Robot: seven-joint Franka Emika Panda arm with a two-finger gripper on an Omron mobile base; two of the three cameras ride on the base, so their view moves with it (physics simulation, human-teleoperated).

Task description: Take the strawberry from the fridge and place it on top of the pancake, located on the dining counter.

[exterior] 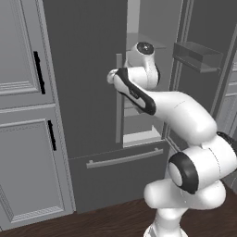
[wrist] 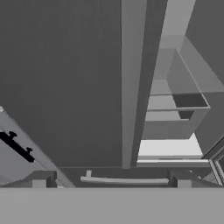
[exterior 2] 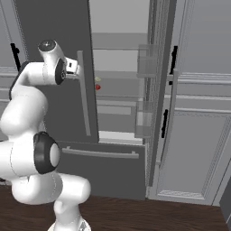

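Note:
The fridge (exterior: 88, 69) is dark grey; its left door (exterior 2: 54, 22) is closed and its right door (exterior 2: 158, 90) is swung open. On a light grey inner shelf lies the tiny red strawberry (exterior 2: 97, 86), just below a small pale yellowish item (exterior 2: 97, 79). My gripper (exterior 2: 76, 67) hovers in front of the left door's bar handle (exterior: 119, 92), left of the opening and apart from the berry. In the hand view the gripper (wrist: 111, 181) is open, its fingertips (wrist: 39, 180) wide apart with nothing between them. The pancake and the dining counter are out of view.
The open door carries clear bins (exterior: 199, 55) that jut out on the right of the opening. The lower drawer's handle (exterior 2: 100, 153) runs below the shelves. Light grey panelled cabinets (exterior: 23, 139) flank the fridge on the left, and more cabinets (exterior 2: 198, 135) on the right.

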